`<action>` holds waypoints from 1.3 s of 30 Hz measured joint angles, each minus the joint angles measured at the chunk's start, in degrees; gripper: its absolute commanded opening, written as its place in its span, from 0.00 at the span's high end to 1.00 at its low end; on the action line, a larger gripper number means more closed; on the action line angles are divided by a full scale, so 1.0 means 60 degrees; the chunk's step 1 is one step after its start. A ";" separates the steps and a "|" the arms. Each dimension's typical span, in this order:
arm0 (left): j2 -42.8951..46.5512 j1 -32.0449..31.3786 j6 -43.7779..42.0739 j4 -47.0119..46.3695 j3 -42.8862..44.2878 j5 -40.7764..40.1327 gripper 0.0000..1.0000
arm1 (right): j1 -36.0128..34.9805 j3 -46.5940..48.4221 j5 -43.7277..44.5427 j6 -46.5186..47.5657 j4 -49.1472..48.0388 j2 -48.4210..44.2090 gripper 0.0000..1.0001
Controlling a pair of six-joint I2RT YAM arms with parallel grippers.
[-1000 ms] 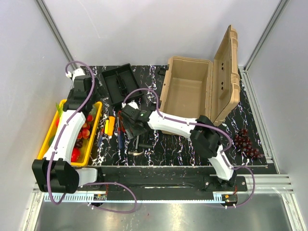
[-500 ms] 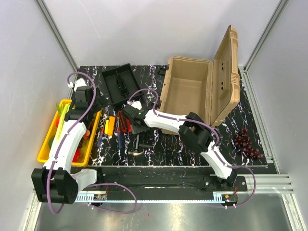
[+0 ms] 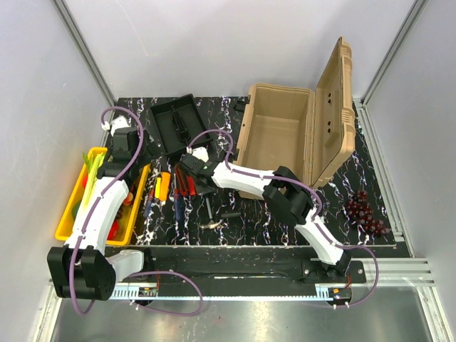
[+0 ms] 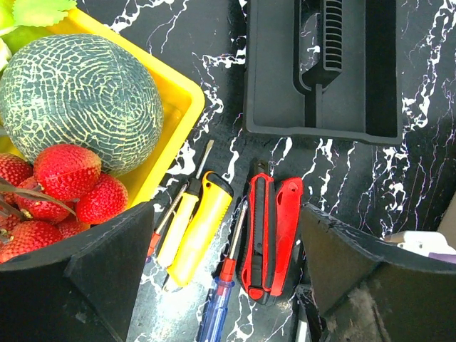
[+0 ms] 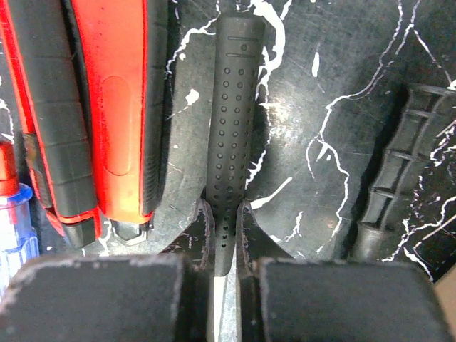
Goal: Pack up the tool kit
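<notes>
At the right wrist view's bottom centre, the right gripper [image 5: 226,246] clamps the hammer [image 5: 229,128] by its dimpled grip, near the shaft: stiff, probably head-heavy.

On the bench [image 3: 249,214], the open toolbox [image 3: 274,135] stands far right, with the inner tray [image 3: 173,125] to its left. Nearer than that tray lie the hand tools [image 3: 165,187] in a row. The produce bin [image 4: 187,107] sits left of them, and the grapes [image 3: 365,210] lie near right.
</notes>
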State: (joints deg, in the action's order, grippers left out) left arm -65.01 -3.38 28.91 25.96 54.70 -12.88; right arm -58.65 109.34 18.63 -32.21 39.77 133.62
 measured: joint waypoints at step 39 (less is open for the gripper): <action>-0.0463 0.0000 -0.0073 -0.0025 0.0000 -0.0208 0.10 | 0.0965 -0.0069 0.3559 0.3577 -0.2317 -0.6324 1.00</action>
State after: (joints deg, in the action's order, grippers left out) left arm -67.79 -3.38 28.47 25.80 54.70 -14.13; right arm -52.86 108.92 39.99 -10.74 25.87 95.68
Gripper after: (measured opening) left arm 0.898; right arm 0.076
